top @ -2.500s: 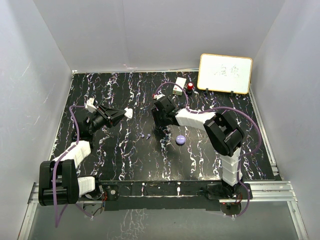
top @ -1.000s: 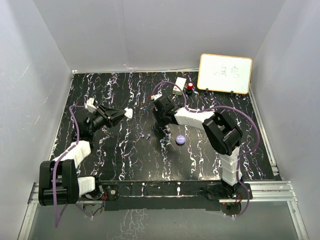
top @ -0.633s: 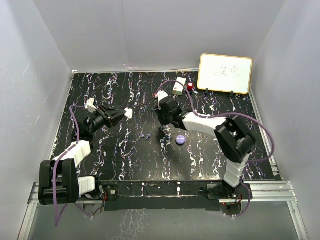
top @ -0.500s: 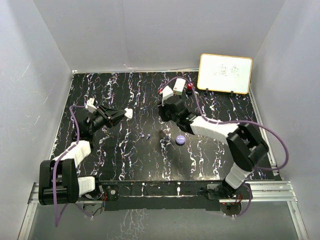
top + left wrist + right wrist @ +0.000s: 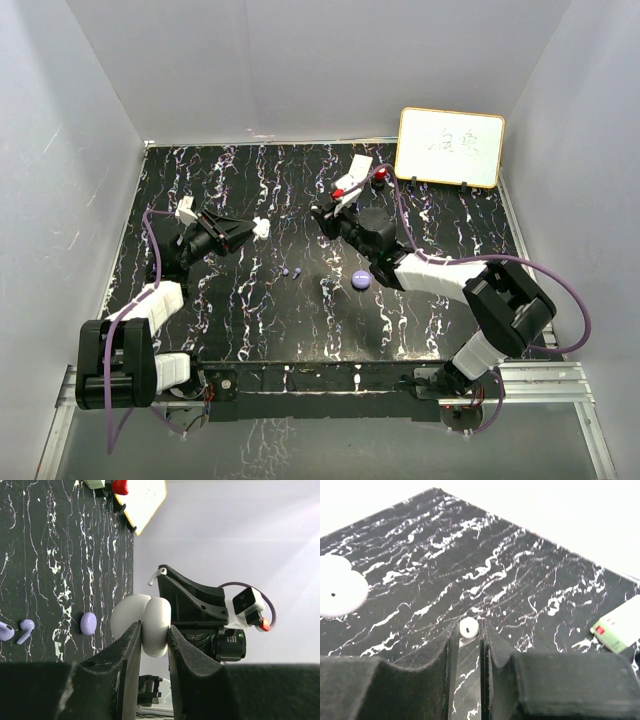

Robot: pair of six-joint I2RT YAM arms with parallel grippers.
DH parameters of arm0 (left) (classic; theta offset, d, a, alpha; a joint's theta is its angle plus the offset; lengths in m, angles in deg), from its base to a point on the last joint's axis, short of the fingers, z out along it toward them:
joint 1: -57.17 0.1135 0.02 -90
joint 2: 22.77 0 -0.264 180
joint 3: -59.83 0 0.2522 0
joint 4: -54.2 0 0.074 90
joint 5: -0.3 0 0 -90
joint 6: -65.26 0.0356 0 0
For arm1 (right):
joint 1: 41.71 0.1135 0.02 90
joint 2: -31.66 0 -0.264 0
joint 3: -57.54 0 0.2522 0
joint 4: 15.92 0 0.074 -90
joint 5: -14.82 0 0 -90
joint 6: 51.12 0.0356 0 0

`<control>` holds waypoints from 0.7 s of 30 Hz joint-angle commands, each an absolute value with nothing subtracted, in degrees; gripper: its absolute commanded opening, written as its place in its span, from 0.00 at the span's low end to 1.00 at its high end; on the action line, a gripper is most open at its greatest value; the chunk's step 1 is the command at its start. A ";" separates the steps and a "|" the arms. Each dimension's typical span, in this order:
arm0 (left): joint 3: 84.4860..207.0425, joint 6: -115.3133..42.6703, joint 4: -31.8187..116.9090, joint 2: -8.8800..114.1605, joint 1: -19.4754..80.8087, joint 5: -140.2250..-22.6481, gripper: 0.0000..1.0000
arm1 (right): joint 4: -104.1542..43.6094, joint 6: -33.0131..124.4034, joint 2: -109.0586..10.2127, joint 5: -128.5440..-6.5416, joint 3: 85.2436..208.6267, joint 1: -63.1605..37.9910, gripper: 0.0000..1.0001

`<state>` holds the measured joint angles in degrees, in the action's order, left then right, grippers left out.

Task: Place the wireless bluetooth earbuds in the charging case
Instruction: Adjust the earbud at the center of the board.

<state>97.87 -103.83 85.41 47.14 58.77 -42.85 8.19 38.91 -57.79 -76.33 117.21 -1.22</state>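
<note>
Earbuds: one white earbud (image 5: 468, 629) is pinched in the right gripper (image 5: 468, 624), up off the table (image 5: 230, 320), behind and a little left of the purple case (image 5: 361, 279). Two purple earbuds (image 5: 26, 626) lie loose on the table left of the purple case, close to each other and apart from it.
Cases: the purple case sits on the table and looks shut, so nothing of its inside shows. The white case (image 5: 129, 617) is held in the air well to the left of the purple case. It shows two rounded halves side by side. Whether anything is in it cannot be told.
Right gripper: nearly closed, its two pads clamped on the sides of the white earbud, whose round end shows between the tips. It points to the back left, past the white case, and stands apart from it.
Left gripper (image 5: 153, 635): narrowed onto the white case, one finger on each side of it and clear of the table.
Change: 2.5 s ago the right gripper was low over the table just left of the purple case. It has since risen and swung toward the back, and its elbow has swung out to the right. The left arm, the white case, the purple case and the purple earbuds sit as they did.
Surroundings: a whiteboard (image 5: 450, 147) stands far behind and to the right of the purple case. A red knob (image 5: 381, 173) and a small pale box (image 5: 362, 162) are behind the purple case, near the whiteboard.
</note>
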 commanded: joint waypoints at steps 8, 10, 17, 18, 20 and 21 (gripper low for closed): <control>99.43 -105.19 87.96 46.86 57.03 -42.98 0.00 | 32.44 30.79 -58.98 -68.94 114.32 -1.19 0.00; 99.52 -105.17 88.02 46.85 56.94 -43.18 0.00 | 31.94 30.79 -58.97 -68.68 114.75 -1.22 0.00; 99.61 -105.02 87.71 46.54 56.85 -43.18 0.00 | 20.22 26.70 -58.49 -64.60 116.29 -1.24 0.00; 99.61 -104.80 87.49 46.55 56.85 -43.18 0.00 | 18.62 26.26 -58.22 -63.64 115.73 -1.22 0.00; 99.51 -104.62 87.29 46.53 56.82 -43.35 0.00 | 16.32 24.80 -57.86 -60.52 114.47 -1.19 0.00; 99.46 -104.59 87.29 46.69 56.84 -43.35 0.00 | 15.46 24.23 -57.92 -58.98 113.89 -1.19 0.00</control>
<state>97.91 -104.66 86.66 47.17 57.02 -43.59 19.97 28.31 -58.84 -65.27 113.98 -1.22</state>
